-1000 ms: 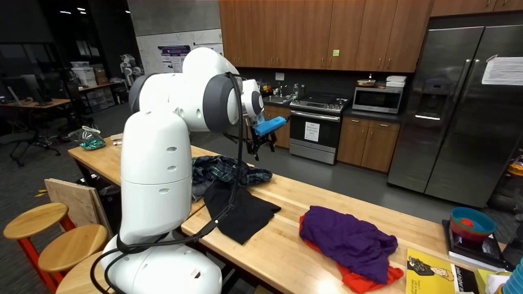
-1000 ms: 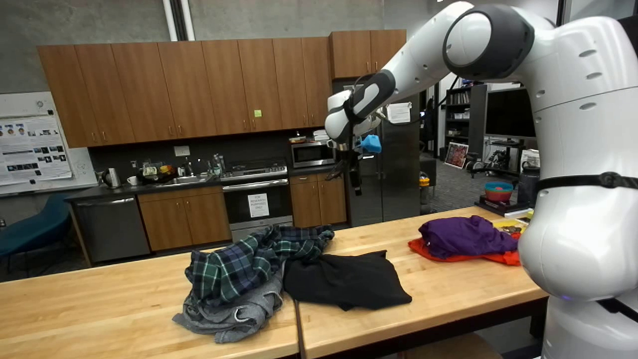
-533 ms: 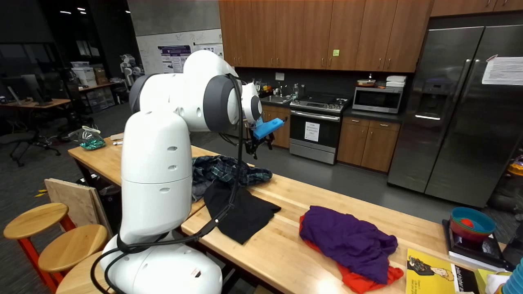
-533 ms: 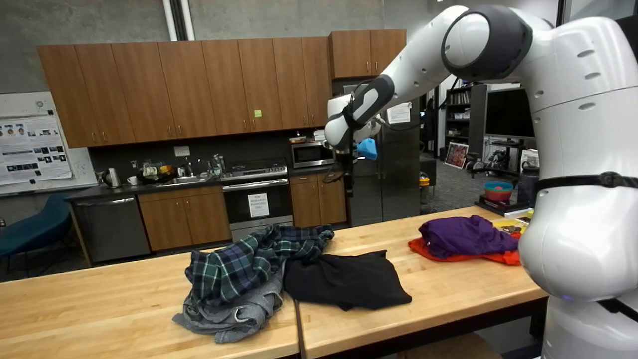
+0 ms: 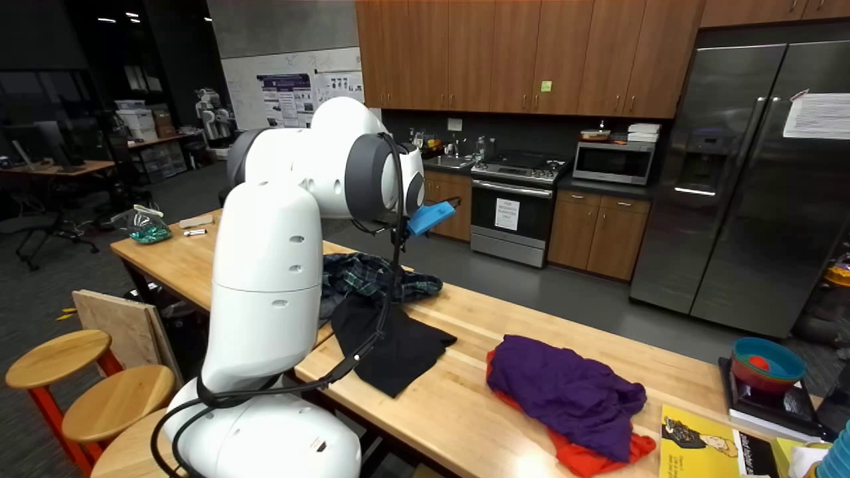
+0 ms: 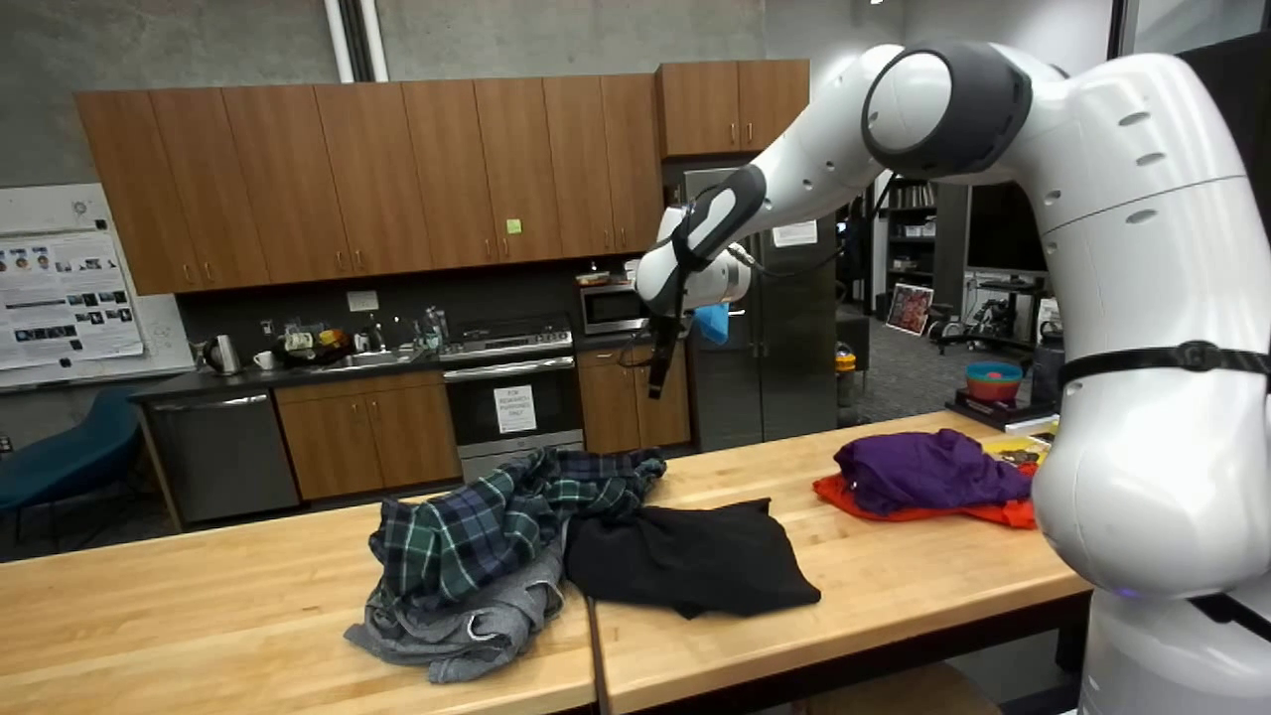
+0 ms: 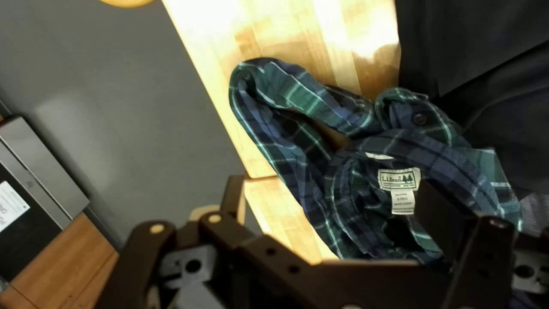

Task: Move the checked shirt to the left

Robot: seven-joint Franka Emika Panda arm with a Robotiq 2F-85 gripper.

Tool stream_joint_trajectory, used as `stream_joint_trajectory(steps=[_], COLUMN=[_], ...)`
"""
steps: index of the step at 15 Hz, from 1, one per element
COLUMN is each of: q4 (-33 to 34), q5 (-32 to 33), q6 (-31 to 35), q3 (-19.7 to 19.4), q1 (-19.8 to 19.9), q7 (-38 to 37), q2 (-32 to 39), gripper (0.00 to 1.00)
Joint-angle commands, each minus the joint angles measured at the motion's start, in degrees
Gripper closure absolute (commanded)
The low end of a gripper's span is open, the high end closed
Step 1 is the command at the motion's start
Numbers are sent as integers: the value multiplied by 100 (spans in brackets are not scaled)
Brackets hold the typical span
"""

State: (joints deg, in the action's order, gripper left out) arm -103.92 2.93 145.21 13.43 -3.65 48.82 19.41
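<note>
The tool (image 7: 338, 203) hangs higher than the checked shirt (image 6: 501, 521), spread wide, probably to straddle its folds; black cloth (image 6: 690, 558) lies against that shirt.

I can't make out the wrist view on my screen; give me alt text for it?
A rumpled green-and-navy checked shirt, its L.L.Bean label showing, lies on a wooden tabletop, partly hidden by the open claw at the bottom of the picture. Black cloth fills the upper right; grey floor spans much of the left.
</note>
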Motion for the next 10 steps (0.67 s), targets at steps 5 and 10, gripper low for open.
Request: stream_joint_trajectory(steps=[5, 10], q4=[898, 1511], q5=[-1346, -1282], q6=[-162, -905], q3=[787, 625], q1=[580, 435], q7=[2422, 2956], q2=[1175, 1714], gripper=[0, 0])
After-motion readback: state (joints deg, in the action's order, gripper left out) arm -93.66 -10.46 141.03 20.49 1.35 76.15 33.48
